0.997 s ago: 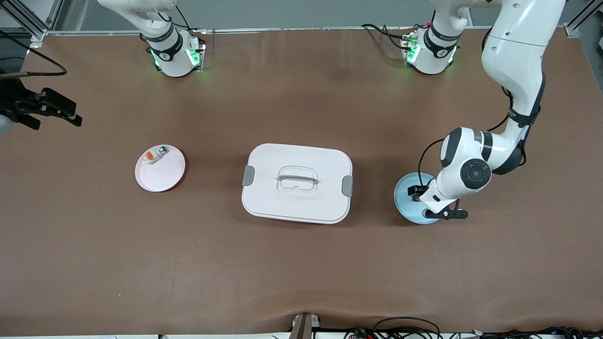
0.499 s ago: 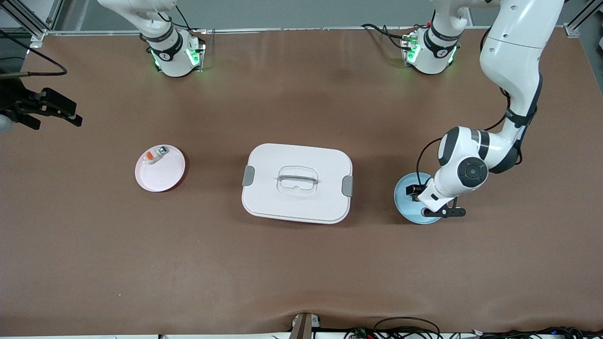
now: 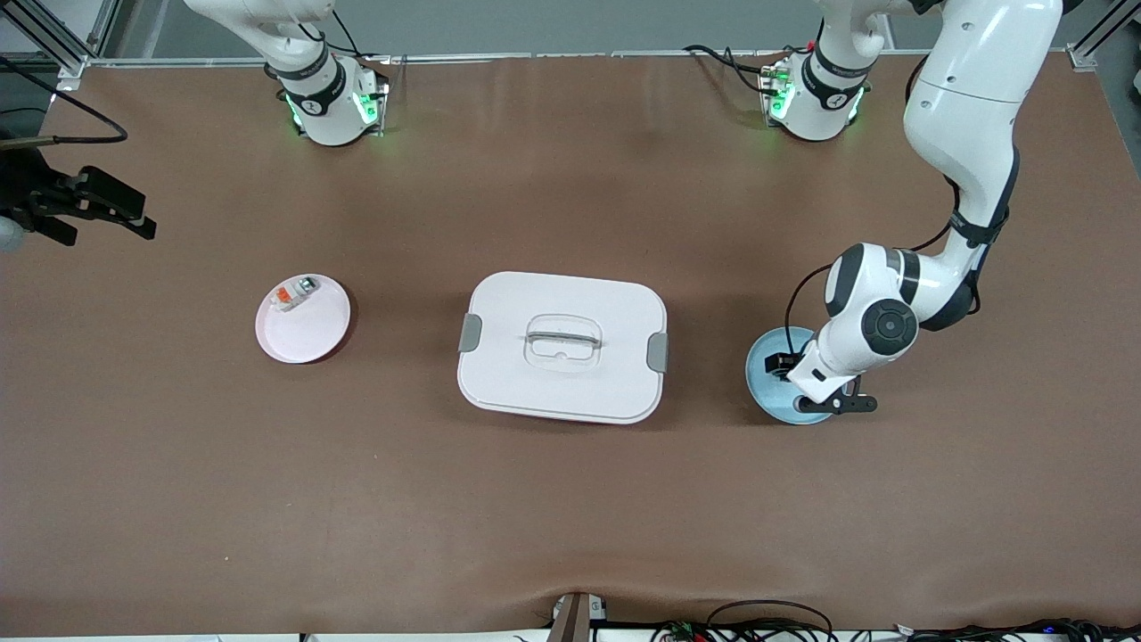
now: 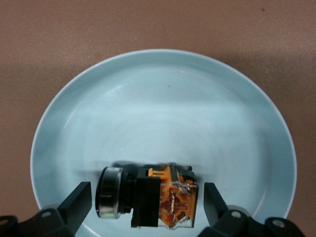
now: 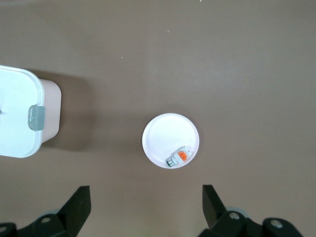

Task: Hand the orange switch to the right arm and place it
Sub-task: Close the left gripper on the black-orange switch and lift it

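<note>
Over the blue plate [image 4: 163, 98], left gripper [image 4: 148, 202] spread wide, straddling the switch [image 4: 148, 197]; right gripper [image 5: 146, 205] waits, fingers wide.

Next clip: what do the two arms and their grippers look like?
Both arms are white, rounded segments with black joint bands and green-lit bases. The left arm trails a thin black cable; the left gripper has black fingers. The right gripper has matching black fingers.
</note>
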`<state>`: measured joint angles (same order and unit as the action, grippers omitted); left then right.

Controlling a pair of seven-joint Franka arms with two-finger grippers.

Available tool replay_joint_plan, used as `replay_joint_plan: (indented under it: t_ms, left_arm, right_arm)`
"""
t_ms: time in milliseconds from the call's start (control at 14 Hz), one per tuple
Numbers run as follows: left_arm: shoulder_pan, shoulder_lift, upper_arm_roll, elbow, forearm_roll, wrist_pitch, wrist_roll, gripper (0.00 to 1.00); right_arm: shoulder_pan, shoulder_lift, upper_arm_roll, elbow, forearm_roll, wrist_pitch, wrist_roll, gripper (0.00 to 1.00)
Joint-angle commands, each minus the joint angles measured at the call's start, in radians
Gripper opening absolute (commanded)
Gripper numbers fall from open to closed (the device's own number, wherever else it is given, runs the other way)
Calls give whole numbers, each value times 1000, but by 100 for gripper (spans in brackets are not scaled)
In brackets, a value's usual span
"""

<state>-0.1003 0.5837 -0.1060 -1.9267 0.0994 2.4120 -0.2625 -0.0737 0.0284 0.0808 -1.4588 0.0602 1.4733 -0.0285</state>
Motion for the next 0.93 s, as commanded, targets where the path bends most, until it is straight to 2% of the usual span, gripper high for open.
replay_joint_plan:
  t_ms: [0, 214, 427, 855]
  left_arm:
    - [2, 4, -3, -3, 17, 21, -26, 100]
    - [4, 16, -3, -3, 17, 58, -50, 100]
    - [4, 19, -3, -3, 17, 64, -57, 72]
    - [8, 4, -4, -5, 17, 76, -119, 39]
  right_arm:
    - [-11, -19, 7, -12, 9, -5, -10, 100]
    - [-11, -19, 7, -12, 9, -5, -10, 100]
    - [-12, -19, 7, -12, 9, -8, -10, 100]
    - [-12, -19, 7, -12, 9, -7, -10, 100]
